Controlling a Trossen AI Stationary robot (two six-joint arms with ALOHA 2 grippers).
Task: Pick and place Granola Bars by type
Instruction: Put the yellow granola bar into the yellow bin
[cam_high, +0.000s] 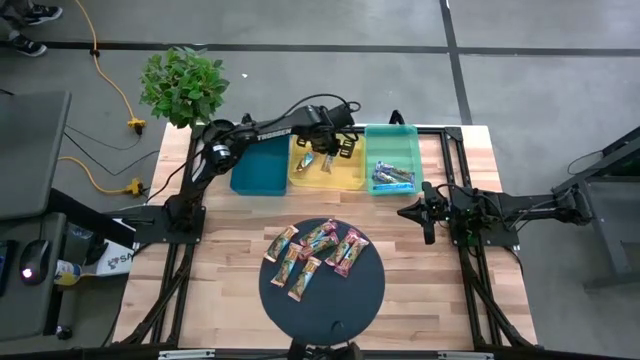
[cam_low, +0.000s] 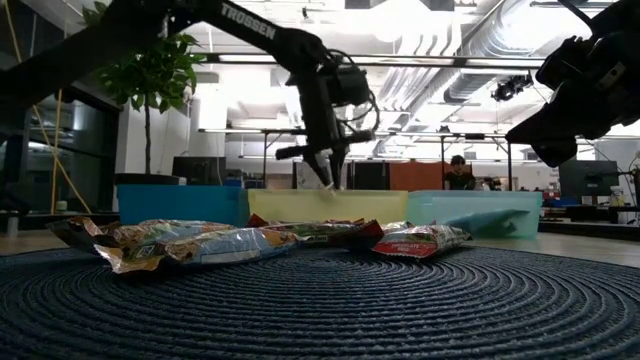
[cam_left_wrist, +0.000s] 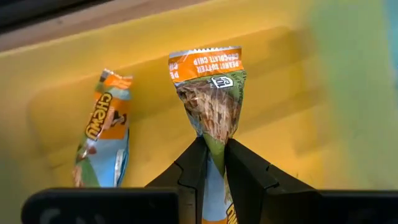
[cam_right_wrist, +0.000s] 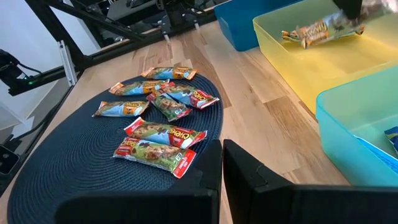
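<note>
Grey concrete floor (cam_high: 520, 80), a potted plant (cam_high: 183, 85), yellow cable (cam_high: 110, 80), bright ceiling ducts (cam_low: 470, 40).

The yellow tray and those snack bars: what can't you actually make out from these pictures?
- Held bar, left wrist view: its lower end is hidden between the left gripper's fingers.
- Yellow tray, low view: its wall hides what's inside.
- Teal tray, right wrist view: cut off by the picture's edge.
- Bars on the mat, high view: wrapper print too small.

You see the table (cam_high: 450, 300) evenly and brightly lit from above, with soft shadows. In the low view, ceiling lights glare behind dark arms, and the near mat (cam_low: 320, 310) is blurred.
</note>
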